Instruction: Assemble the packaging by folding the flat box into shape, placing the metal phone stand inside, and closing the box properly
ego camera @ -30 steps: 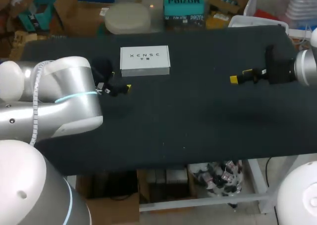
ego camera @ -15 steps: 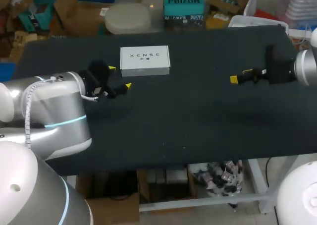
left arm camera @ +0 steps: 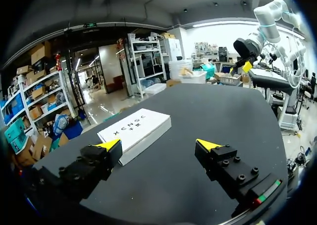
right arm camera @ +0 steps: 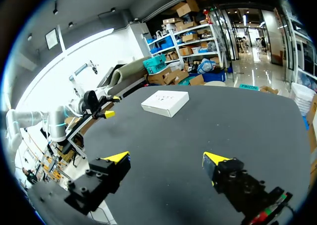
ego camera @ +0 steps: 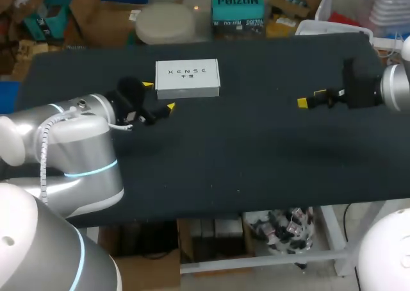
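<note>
A wide black-topped table [ego camera: 256,156] fills the scene. The bulky silver-white left arm [ego camera: 70,143] comes in over the table's near left. The silver right arm [ego camera: 394,86] enters at the far right edge.

A flat white rectangular cardboard box [ego camera: 187,77] lies flat on the far left part of the table, its lid face up. From the left wrist it sits ahead of the fingers and toward the left one [left arm camera: 133,132]. From the right wrist it shows far off across the table [right arm camera: 165,102].

The left gripper [ego camera: 158,97] is just beside the box's near left corner, its yellow-tipped fingers spread wide with only tabletop between them [left arm camera: 158,145]. Neither tip touches the box.

The right gripper [ego camera: 312,99] hangs over the far right of the table, well apart from the box, fingers likewise parted over bare tabletop [right arm camera: 167,158].
</note>
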